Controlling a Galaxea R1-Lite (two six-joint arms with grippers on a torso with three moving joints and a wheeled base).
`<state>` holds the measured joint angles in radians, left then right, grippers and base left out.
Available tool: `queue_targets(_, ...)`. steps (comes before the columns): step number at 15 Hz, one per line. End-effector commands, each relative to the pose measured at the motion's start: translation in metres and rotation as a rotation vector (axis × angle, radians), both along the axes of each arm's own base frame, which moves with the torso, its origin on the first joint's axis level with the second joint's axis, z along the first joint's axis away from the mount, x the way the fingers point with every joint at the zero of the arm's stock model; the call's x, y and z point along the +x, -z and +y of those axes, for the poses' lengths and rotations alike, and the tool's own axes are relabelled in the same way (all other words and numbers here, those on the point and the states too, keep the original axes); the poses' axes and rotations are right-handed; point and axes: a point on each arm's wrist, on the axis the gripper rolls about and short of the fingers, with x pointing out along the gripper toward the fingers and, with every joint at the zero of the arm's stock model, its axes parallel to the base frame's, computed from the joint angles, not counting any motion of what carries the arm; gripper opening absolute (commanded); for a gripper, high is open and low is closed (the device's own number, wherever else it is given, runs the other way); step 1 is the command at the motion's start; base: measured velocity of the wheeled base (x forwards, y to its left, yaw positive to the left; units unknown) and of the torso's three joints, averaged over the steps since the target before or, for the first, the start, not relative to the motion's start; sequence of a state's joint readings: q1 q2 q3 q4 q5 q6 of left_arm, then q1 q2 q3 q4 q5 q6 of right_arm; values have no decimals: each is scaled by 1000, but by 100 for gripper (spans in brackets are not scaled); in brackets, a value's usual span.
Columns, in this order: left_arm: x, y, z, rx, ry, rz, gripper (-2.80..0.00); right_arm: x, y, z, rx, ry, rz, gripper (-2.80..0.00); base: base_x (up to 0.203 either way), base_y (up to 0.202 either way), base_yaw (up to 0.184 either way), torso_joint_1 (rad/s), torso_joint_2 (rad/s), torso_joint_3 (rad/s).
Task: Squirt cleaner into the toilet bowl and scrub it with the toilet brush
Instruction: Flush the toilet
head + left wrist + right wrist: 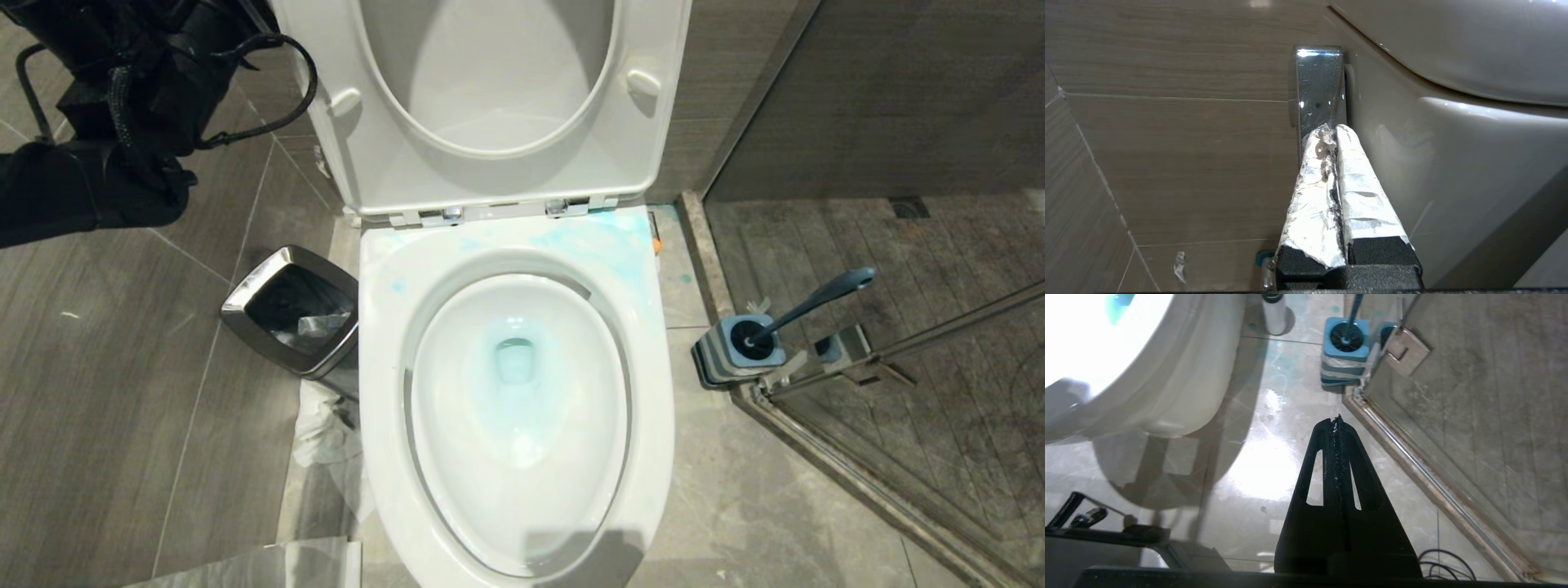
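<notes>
The toilet bowl (457, 425) stands open with its lid up; pale blue liquid lies in the water and is smeared on the rear rim (604, 245). An orange bit of the cleaner (655, 242) peeps out behind the rim's right side. The toilet brush (816, 302) rests in its striped base (722, 359), also seen as the base (1343, 363) in the right wrist view. My left arm (122, 98) reaches up at the far left. The left gripper (1331, 130), its fingers wrapped in white tape, is shut and empty with its tips at a chrome lever (1318, 87) on the toilet's side. My right gripper (1336, 419) hangs shut over the floor.
A steel-rimmed square waste bin (290, 314) stands left of the toilet, with crumpled white paper (322, 433) on the floor beside it. A glass shower door with a metal frame (857, 482) runs along the right, close behind the brush base.
</notes>
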<state>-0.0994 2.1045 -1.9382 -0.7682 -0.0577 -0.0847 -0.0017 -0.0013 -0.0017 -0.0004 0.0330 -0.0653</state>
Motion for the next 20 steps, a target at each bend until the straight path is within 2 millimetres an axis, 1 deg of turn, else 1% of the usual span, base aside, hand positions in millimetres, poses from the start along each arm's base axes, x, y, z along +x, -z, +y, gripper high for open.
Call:
queue_targets(1,12,13,-1,4,4,30,-280,0,0,0,-1,-1,2,-280,0,0,0,0,0,0)
queue_targets(5,8,9,-1,0,2,19,-280,0,0,0,-1,-1,0,-280,0,0,0,0,0,0)
queue_targets(8,0,-1,0,-2,1,1,-280,0,0,0,-1,-1,2,-280,0,0,0,0,0,0)
queue_targets(14,-11,-12,1,-16,-14,-14,-280,0,0,0,-1,-1,2,-280,0,0,0,0,0,0)
queue_targets(18,-25,-27,3,-22,-14,-46,-280,0,0,0,-1,-1,0,-280,0,0,0,0,0,0)
queue_targets(19,-30,-32,3,-25,-15,-59,-280,0,0,0,-1,-1,1,-280,0,0,0,0,0,0)
queue_targets(20,-41,-43,5,-28,-20,-86,-280,0,0,0,-1,-1,2,-280,0,0,0,0,0,0)
